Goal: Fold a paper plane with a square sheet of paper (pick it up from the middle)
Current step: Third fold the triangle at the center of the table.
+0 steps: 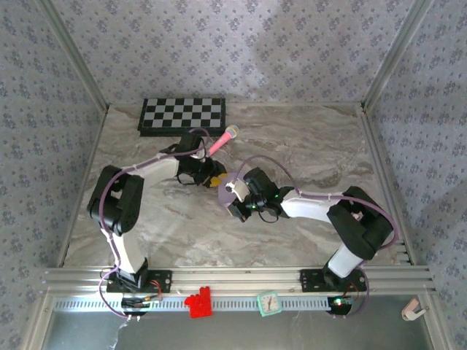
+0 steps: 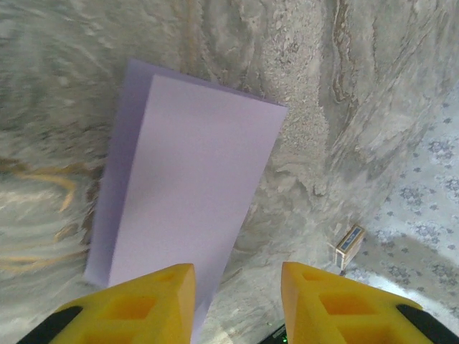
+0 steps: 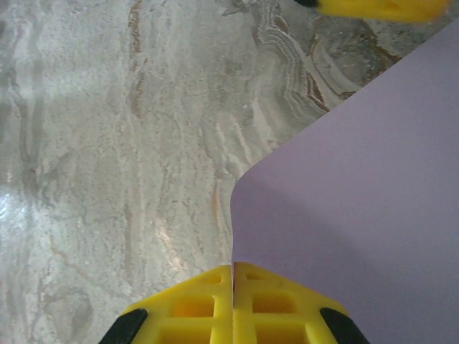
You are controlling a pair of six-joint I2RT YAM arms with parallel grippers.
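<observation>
We see a marbled worktop, grey and beige with a slight sheen, walled in by patterned fabric. At its middle lies the sheet of paper, thin, matte and pale lavender. It is folded over on itself, so that one long flat layer rests on another with a strip of the lower layer showing along one side. Its edges are straight and its corners crisp.

The right pincer has chunky yellow plastic fingers with hollow cells. They are pressed together on one edge of the sheet, which bends up from the worktop into the seam between them. The left pincer, of the same yellow plastic, stands spread with a clear gap. One of its fingers sits over the near end of the sheet and the other over bare marble.

From above, both arms meet just in front of a pink toy microphone, which lies near the left arm's wrist. A black-and-white checkered board rests flat at the far edge. A small box lies off by the fabric wall. On the metal rail at the near side sit a red toy block and a little green clock.
</observation>
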